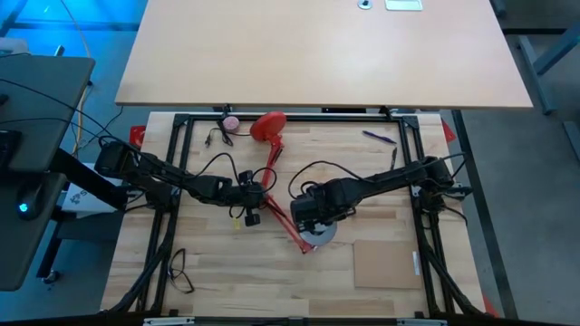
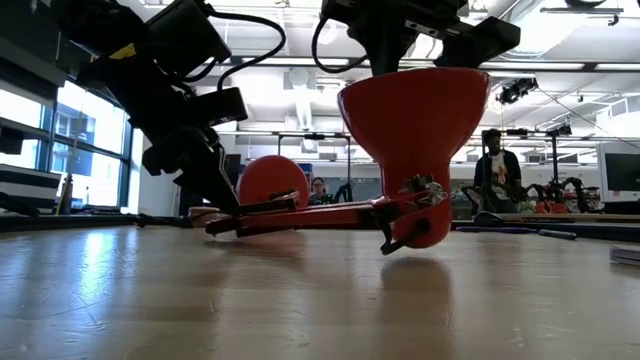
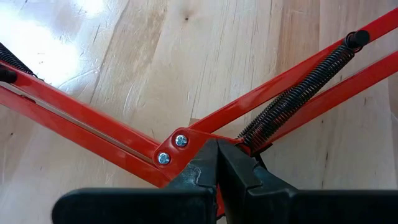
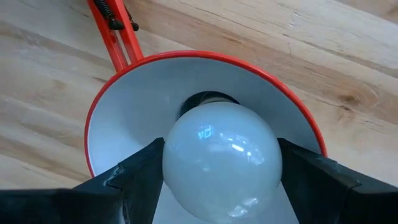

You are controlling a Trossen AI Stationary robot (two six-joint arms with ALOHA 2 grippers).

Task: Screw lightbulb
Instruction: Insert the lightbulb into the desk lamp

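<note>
Clamped between the right tool point(image 4: 221, 163) fingers, the lightbulb point(image 4: 221, 158) sits over the shade's socket for screwing, while the clenched left tool point(image 3: 217, 163) steadies the lamp arm point(image 3: 93, 127) at nine o'clock.

Bulb: the lightbulb point(image 4: 221, 160) is sitting inside the shade point(image 4: 124, 106).
Gripper: right gripper point(image 4: 221, 171) fingers point(image 4: 140, 168) are flanking it, touching both sides.

One red lamp point(image 1: 279, 181), one lightbulb point(image 4: 222, 163), one pink ball point(image 1: 231, 121), two pens point(image 1: 381, 138).
</note>
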